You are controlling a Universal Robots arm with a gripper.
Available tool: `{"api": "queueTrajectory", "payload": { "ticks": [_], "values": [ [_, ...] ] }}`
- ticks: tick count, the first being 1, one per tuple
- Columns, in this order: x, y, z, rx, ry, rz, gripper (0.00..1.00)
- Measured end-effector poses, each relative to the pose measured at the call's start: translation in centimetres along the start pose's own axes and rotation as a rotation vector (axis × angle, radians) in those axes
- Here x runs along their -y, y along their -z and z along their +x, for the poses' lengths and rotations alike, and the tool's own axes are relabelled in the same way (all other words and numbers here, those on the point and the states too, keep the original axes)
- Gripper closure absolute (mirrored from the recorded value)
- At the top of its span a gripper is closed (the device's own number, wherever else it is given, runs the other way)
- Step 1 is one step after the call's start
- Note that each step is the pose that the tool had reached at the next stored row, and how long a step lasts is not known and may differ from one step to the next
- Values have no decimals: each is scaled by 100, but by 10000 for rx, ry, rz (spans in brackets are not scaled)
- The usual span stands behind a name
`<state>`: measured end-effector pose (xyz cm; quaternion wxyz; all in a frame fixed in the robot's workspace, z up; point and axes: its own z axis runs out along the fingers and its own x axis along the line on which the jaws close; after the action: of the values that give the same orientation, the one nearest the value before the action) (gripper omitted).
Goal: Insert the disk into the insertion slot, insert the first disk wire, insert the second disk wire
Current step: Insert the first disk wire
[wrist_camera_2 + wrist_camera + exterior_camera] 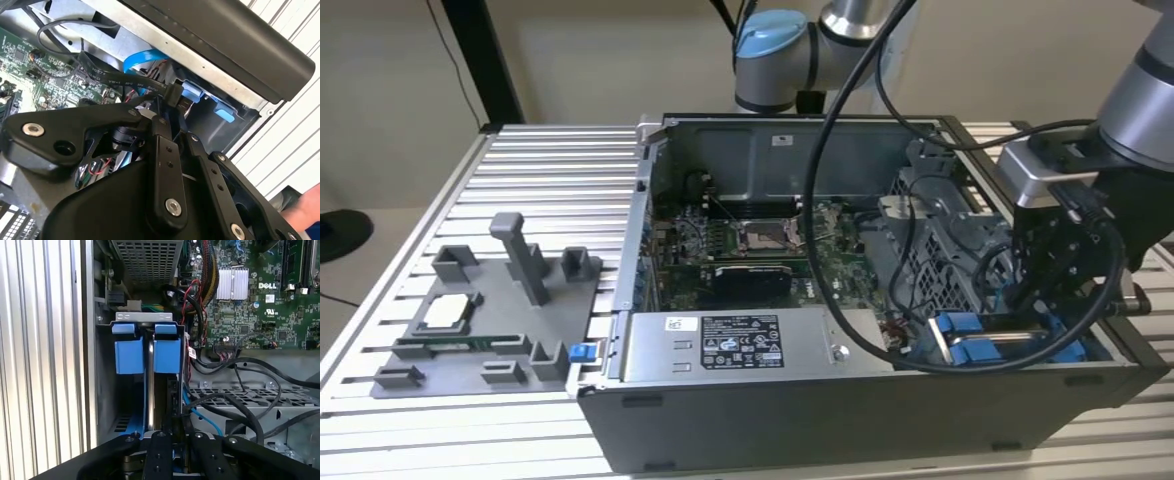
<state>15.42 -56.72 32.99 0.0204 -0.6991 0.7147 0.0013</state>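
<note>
PC case lies open-side-up on the ribbed metal desk. On the exterior view's left is a grey fixture tray with upright posts, well apart from the arm. Inside the case are the motherboard, toward the back wall, and the labelled power-supply box, along the near edge.

The arm reaches down from the exterior view's right. The gripper is low in the case's near corner on that side, right over the blue clip parts.

The disk stands on edge in the insertion slot. In the first wrist view its two bright blue carrier tabs sit side by side at the bay's mouth under a silver bracket, with the gripper directly in line below them.

In the second wrist view the fingers are drawn close together. They appear to pinch the plug at the end of a black wire. That wire trails back across the case interior toward the board. The plug sits just beside the blue tabs; whether it touches the disk cannot be made out. A blue flat cable loops behind the wire, near the case wall.

Loose black cables lie over the perforated metal cage beside the bay.
</note>
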Motion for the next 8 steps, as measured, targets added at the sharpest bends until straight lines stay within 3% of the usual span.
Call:
{"api": "queueTrajectory", "payload": {
  "ticks": [4, 8],
  "values": [
    [0, -1, -1, 21, -1, -2, 100],
    [2, 117, -3, 37, -3, -13, 100]
  ]
}}
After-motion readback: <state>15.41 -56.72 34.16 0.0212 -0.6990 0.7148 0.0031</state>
